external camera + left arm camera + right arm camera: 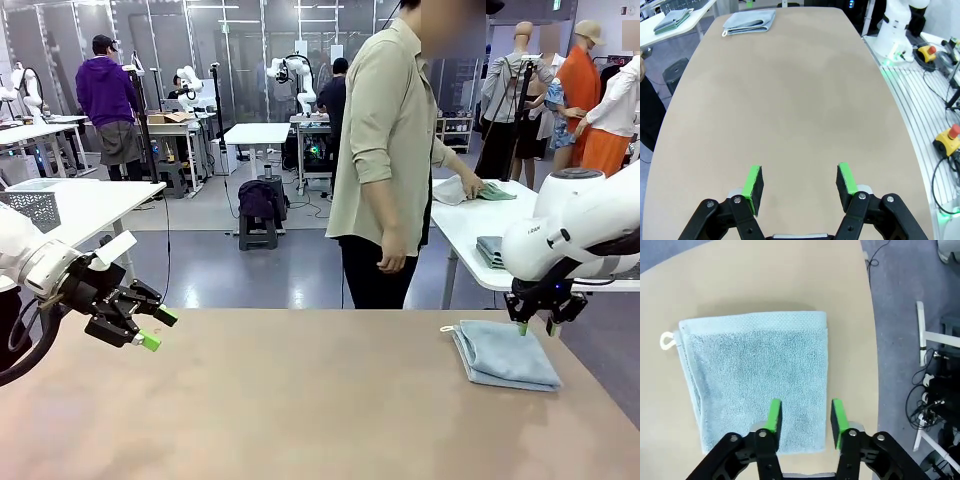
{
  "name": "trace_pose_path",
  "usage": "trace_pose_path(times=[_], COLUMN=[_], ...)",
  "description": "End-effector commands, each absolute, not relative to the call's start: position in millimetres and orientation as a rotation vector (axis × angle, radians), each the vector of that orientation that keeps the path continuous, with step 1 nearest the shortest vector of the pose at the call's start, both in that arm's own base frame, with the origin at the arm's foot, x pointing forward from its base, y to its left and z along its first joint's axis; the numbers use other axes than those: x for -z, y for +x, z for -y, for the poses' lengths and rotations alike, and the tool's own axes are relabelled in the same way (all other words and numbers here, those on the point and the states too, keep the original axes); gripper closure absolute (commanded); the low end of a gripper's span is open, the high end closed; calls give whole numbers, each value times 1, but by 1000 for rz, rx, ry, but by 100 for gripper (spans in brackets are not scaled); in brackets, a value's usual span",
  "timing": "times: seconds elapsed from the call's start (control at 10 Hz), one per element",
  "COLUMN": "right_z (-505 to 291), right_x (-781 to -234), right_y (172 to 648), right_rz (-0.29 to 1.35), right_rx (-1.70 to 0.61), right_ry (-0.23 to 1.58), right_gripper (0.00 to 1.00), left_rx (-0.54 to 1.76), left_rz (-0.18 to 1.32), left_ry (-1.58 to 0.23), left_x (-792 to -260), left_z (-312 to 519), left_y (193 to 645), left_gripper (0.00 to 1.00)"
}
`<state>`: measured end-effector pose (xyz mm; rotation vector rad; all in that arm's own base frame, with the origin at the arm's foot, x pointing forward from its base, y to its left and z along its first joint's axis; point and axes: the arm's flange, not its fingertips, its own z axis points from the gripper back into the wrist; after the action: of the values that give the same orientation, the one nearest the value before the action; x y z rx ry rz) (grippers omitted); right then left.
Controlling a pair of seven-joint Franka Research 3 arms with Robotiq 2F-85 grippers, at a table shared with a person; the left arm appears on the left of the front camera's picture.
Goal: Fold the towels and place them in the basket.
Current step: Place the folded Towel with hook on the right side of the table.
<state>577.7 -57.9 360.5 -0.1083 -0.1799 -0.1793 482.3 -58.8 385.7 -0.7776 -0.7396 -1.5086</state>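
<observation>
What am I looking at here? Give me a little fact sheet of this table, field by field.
table: tan, rounded
towel: light blue, folded, flat on the robot's right side
right end effector: open, over the towel's edge, holding nothing
left end effector: open, empty, above bare tabletop
person: far side, turned toward a white table behind

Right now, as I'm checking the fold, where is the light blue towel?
The light blue towel lies folded on the right side of the table, near its edge, just beneath the right gripper, whose jaws stand open.
</observation>
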Motion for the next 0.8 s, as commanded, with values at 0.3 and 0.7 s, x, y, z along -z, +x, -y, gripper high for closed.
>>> trace_pose_path(times=[0.3, 0.7], right_z=[-36, -138], right_x=[-481, -551], right_y=[455, 344], right_rz=[90, 110], right_rx=[127, 84], right_ry=[-77, -27], right_gripper=[16, 16], left_rx=[1515, 1515], left_rz=[749, 749], left_ry=[-779, -779], left_x=[-386, -386], left_z=[58, 58], left_y=[481, 481], left_gripper=[25, 25])
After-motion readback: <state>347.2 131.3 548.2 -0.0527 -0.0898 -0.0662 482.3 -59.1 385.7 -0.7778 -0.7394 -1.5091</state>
